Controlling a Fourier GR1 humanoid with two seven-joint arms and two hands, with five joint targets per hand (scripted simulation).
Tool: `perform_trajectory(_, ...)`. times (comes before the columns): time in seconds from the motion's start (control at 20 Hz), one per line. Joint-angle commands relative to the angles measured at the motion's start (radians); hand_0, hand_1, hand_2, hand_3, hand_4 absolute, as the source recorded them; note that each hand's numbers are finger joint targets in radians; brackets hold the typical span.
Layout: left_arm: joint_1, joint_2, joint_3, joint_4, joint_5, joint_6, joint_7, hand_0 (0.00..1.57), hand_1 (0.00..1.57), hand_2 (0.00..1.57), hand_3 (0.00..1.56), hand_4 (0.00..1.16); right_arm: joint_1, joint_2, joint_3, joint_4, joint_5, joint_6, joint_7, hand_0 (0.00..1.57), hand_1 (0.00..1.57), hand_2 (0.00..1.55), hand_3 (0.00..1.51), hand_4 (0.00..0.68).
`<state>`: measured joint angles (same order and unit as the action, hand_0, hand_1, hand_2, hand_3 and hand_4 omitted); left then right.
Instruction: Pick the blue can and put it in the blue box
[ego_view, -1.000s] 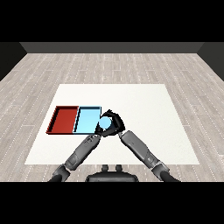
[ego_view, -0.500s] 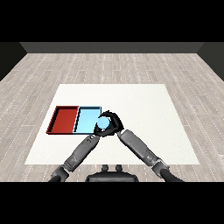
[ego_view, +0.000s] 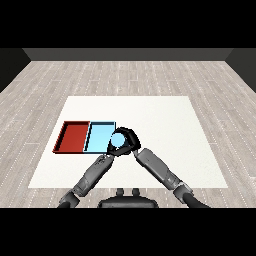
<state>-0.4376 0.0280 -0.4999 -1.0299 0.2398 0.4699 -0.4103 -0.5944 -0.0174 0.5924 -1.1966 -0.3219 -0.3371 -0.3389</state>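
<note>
My right hand (ego_view: 129, 137) is curled round the light blue can (ego_view: 118, 140) and holds it at the right edge of the light blue tray (ego_view: 99, 137). The can partly overlaps that tray's right rim in the head view. Whether it touches the tray I cannot tell. Just below the can is my left hand (ego_view: 111, 150), close against the right hand and partly merged with it in view. The red tray (ego_view: 73, 136) lies directly left of the blue one.
Both trays sit at the left middle of the white table (ego_view: 165, 125). My two forearms cross the table's front part and meet near the can.
My right hand has barely moved the can, which was already at the blue tray's right edge. The left hand has stayed close beneath it.
</note>
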Motion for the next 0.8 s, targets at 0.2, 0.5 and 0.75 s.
perform_trajectory(0.2,-0.021,-0.027,-0.071,0.057,0.111,0.053,-0.004,1.57,1.57,1.54,1.47,0.66,0.079,0.017,-0.014,-0.074,-0.077,0.052,0.022,1.25,1.25,1.30,1.22,0.275)
perform_trajectory(0.5,-0.039,-0.027,0.006,0.080,0.107,-0.018,-0.013,1.57,1.57,1.52,1.45,1.10,0.055,0.017,-0.048,-0.058,-0.037,0.035,0.057,0.00,0.00,0.00,0.00,0.000)
perform_trajectory(0.75,-0.022,-0.027,-0.007,0.034,0.079,0.013,0.004,1.57,1.57,1.55,1.48,1.14,0.087,0.017,-0.034,-0.055,-0.023,0.050,-0.002,0.00,0.00,0.00,0.00,0.000)
